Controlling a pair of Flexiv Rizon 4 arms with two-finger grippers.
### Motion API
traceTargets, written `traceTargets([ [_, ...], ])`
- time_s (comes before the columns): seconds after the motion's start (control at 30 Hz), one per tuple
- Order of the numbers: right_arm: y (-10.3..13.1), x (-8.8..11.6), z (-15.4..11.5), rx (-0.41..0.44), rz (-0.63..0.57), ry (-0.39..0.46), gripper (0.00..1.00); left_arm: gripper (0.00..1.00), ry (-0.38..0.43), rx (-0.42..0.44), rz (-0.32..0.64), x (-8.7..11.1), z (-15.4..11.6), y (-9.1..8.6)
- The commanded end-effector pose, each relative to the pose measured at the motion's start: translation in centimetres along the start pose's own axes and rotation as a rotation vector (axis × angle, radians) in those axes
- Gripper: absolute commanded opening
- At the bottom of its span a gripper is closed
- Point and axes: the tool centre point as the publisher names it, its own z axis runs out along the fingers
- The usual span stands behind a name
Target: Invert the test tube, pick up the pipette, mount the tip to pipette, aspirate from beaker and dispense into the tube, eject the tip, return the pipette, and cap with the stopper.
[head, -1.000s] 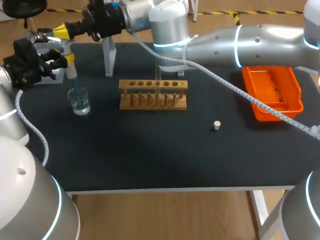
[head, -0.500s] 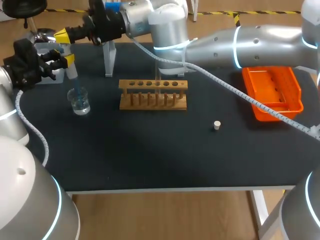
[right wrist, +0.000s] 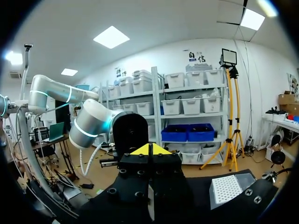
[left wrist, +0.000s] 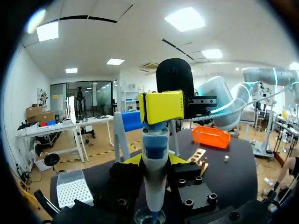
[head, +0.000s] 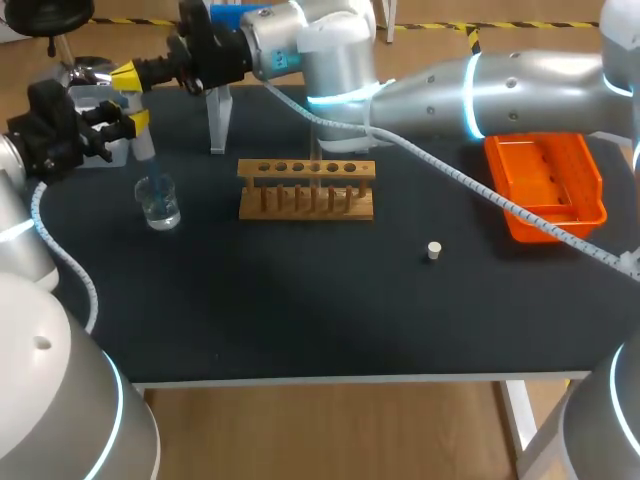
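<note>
You are pinching the pipette [head: 143, 148] with the left tool [head: 137, 118], tip in the beaker [head: 160, 206] at the table's [head: 300, 300] ten o'clock, right tool [head: 125, 73] pressed together at its top; skewed pressing could be toppling the beaker.

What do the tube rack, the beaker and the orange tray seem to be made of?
Tube rack: likely wood; pale brown, matte, drilled holes.
Beaker: clear glass or plastic; see-through walls.
Orange tray: probably plastic; uniform bright colour, slight sheen.
</note>
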Motion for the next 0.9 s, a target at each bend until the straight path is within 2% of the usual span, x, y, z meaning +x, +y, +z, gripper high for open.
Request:
traceTargets([
  [0.03, 0.9, 0.2, 0.0, -0.001, -0.023, 0.002, 0.19, 0.00, -0.004, 0.003, 0.000, -0.1, 0.1, -0.6],
  [0.07, 1.4, 0.3, -0.1, 0.000, -0.033, 0.003, 0.39, 0.00, -0.004, 0.003, 0.000, -0.1, 0.1, -0.6],
  [0.1, 1.9, 0.5, -0.1, 0.000, -0.042, 0.005, 0.64, 0.00, -0.004, 0.003, 0.000, -0.1, 0.1, -0.6],
  [0.13, 2.4, 0.7, -0.2, 0.001, -0.051, 0.005, 1.00, 0.00, -0.004, 0.003, 0.000, -0.1, 0.1, -0.6],
  [0.3, 4.4, 1.6, -1.3, 0.016, -0.092, -0.003, 1.00, 0.00, -0.004, 0.003, 0.000, -0.1, 0.1, -0.6],
  [0.47, 5.2, 2.6, -4.0, 0.071, -0.112, -0.045, 1.00, 0.00, -0.004, 0.003, 0.000, -0.1, 0.1, -0.6],
  [0.67, 4.8, 4.0, -8.8, 0.152, -0.099, -0.118, 1.00, 0.00, -0.004, 0.003, 0.000, -0.1, 0.1, -0.6],
  [0.9, 3.2, 6.2, -14.4, 0.254, -0.074, -0.184, 1.00, 0.00, -0.004, 0.003, 0.000, -0.1, 0.1, -0.6],
])
